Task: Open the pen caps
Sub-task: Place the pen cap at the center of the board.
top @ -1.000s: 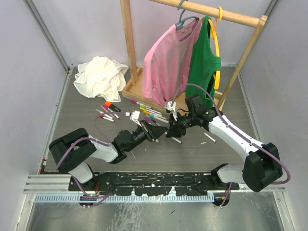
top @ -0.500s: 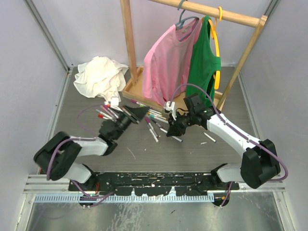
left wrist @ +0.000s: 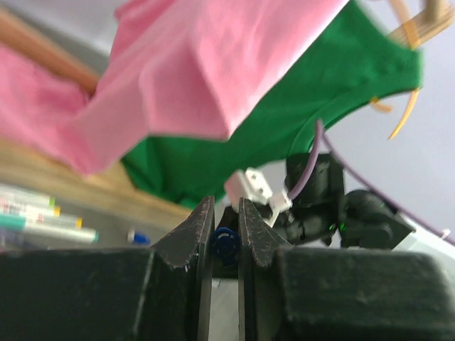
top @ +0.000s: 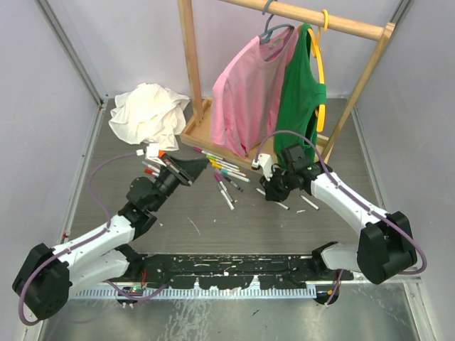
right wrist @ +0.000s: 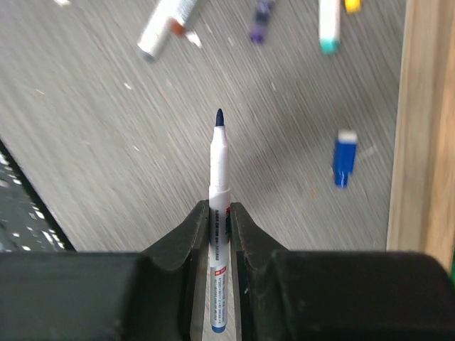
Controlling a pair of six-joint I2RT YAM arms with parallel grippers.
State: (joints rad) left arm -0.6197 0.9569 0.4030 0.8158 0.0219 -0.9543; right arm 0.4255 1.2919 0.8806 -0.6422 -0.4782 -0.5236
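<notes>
Uncapping step: left gripper (left wrist: 226,213) pinches a blue cap (left wrist: 224,245); right gripper (right wrist: 219,207) pinches the bared pen (right wrist: 220,163). Next, probably: drop both, then reach other pens (top: 226,177) at its nine o'clock.

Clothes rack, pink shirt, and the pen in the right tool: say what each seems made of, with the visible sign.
Clothes rack: pale matt wood, going by its tan colour and squared posts. Pink shirt: soft cloth, dull finish; it hangs in folds. Pen in the right tool: probably plastic, smooth white barrel with a printed label.
</notes>
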